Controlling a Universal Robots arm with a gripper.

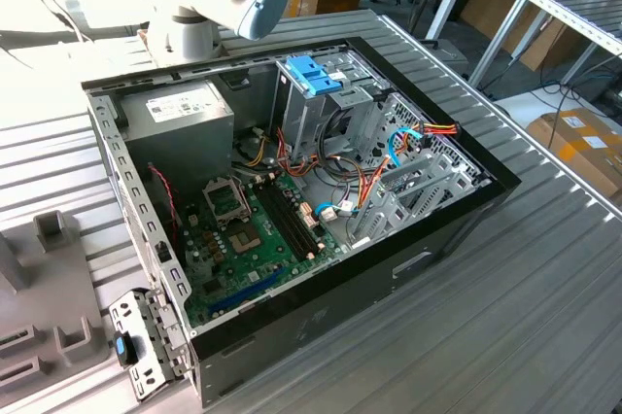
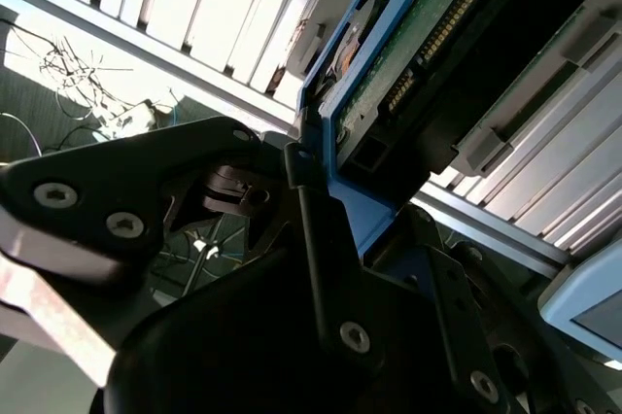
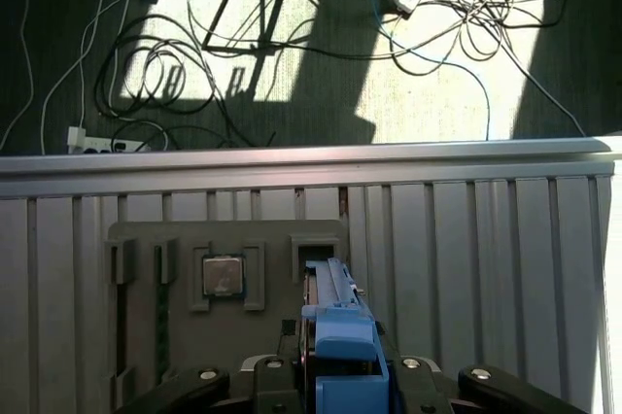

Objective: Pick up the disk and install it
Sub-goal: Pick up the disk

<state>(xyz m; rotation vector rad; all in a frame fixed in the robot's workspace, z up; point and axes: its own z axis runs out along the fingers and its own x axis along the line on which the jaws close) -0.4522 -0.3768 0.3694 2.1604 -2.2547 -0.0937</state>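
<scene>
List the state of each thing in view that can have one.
Black metal computer case: open, side panel off.
Grey-silver rectangular disk with light-blue plastic rails: on edge, clamped by gripper.
Black gripper: shut on the disk.
Square silver processor chip: seated in grey plastic holder tray.

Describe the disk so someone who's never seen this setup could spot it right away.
In the first wrist view, find the ribbed metal table, then the grey holder plate lying on it. The disk sits edge-up near the plate's border, gripped in the hand; unlike the square silver chip beside it, it is long, thin and framed in light-blue plastic.
</scene>
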